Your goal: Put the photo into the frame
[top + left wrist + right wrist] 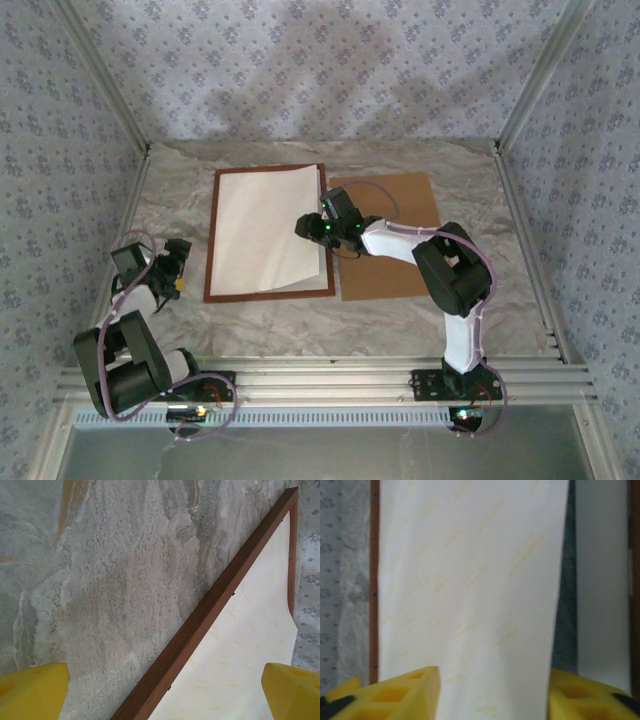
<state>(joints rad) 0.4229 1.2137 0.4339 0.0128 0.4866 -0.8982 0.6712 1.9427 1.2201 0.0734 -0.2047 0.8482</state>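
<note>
The photo [265,230] lay pale back up inside the frame [268,296], left of centre in the top view, mostly seated. Its right edge curled up and its upper right corner rode over the rail, so flattening seemed left to do. The right claw [308,228] hovered at that edge, jaws spread, pinching nothing. The left claw [178,268] sat spread wide over the counter [180,195], lower left.
</note>
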